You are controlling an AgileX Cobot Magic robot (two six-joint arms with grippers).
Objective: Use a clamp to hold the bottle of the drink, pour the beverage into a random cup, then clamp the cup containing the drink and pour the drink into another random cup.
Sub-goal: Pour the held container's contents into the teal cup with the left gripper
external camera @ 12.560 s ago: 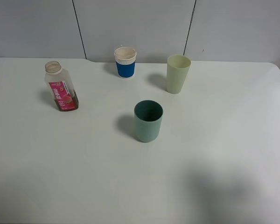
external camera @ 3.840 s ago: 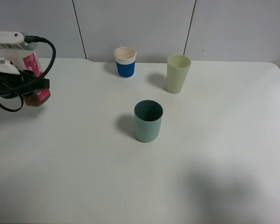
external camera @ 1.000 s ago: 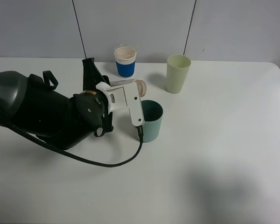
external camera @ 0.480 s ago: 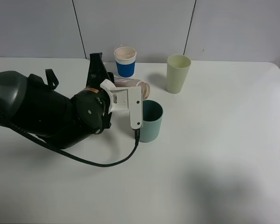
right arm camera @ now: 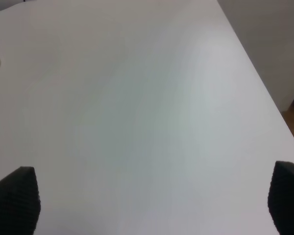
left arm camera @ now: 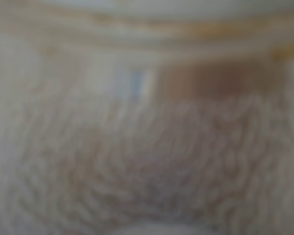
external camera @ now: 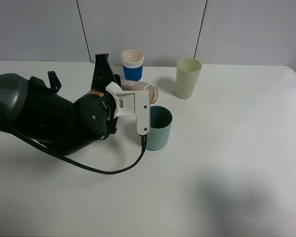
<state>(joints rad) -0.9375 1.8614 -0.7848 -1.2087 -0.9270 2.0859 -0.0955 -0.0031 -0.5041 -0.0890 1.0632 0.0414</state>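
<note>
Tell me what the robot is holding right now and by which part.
The left gripper holds the drink bottle around its body, neck free and tipped toward the teal cup. The right gripper is open, holding nothing.

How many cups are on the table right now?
3: a blue-banded white cup at the back, a pale green cup farther right, a teal cup in the middle. The left arm could hide more.

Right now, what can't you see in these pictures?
- Bottle body: exterior high view, left arm covers it.
- Teal cup contents: exterior high view, too dark and small.
- Left wrist view: all blur, too close.
- Outer parts of the right jaws: right wrist view, edges cut them off.
</note>
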